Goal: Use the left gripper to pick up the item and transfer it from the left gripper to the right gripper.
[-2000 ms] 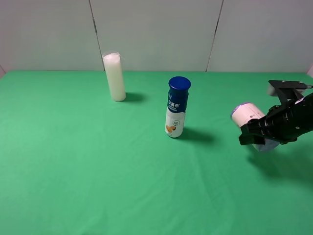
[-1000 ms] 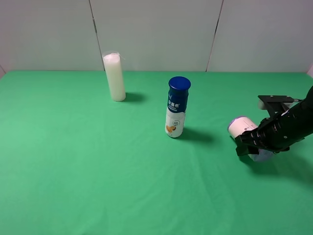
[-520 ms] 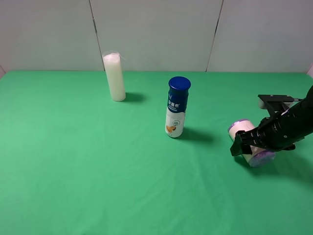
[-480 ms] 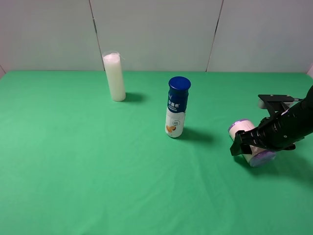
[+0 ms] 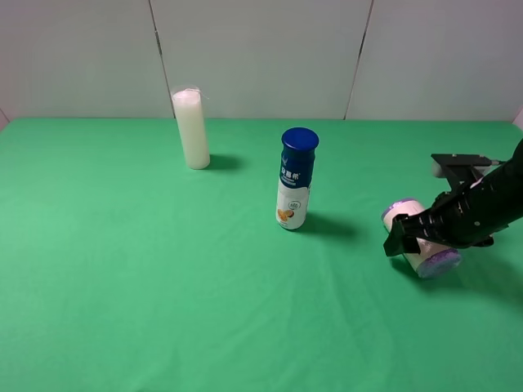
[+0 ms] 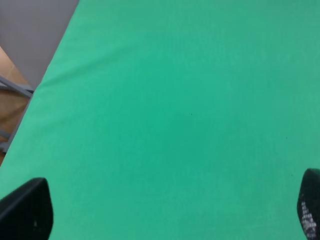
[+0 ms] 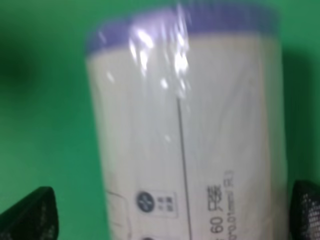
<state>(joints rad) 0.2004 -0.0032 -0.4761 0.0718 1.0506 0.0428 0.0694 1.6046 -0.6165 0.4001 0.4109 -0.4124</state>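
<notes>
The item (image 5: pixel 404 215), a short cream-white cylinder with purple foil ends, lies on its side on the green cloth at the right. My right gripper (image 5: pixel 418 238) reaches down over it, open, one jaw on each side. In the right wrist view the item (image 7: pixel 185 135) fills the picture with small dark print on its side. The right gripper (image 7: pixel 167 215) shows there only as two black fingertips (image 7: pixel 30 217) far apart at the edges. My left gripper (image 6: pixel 167 212) is open over bare cloth with nothing between its tips. It is outside the exterior high view.
A blue-capped white-and-blue bottle (image 5: pixel 295 180) stands upright near the middle of the table. A tall slim white cylinder (image 5: pixel 191 129) stands at the back left. In the left wrist view the cloth's edge (image 6: pixel 50 75) runs diagonally, with a grey panel and brown floor beyond.
My right gripper came down with the item, set it on the cloth and opened its jaws. The item now rests on its side. Bottle and tall cylinder have not moved.
</notes>
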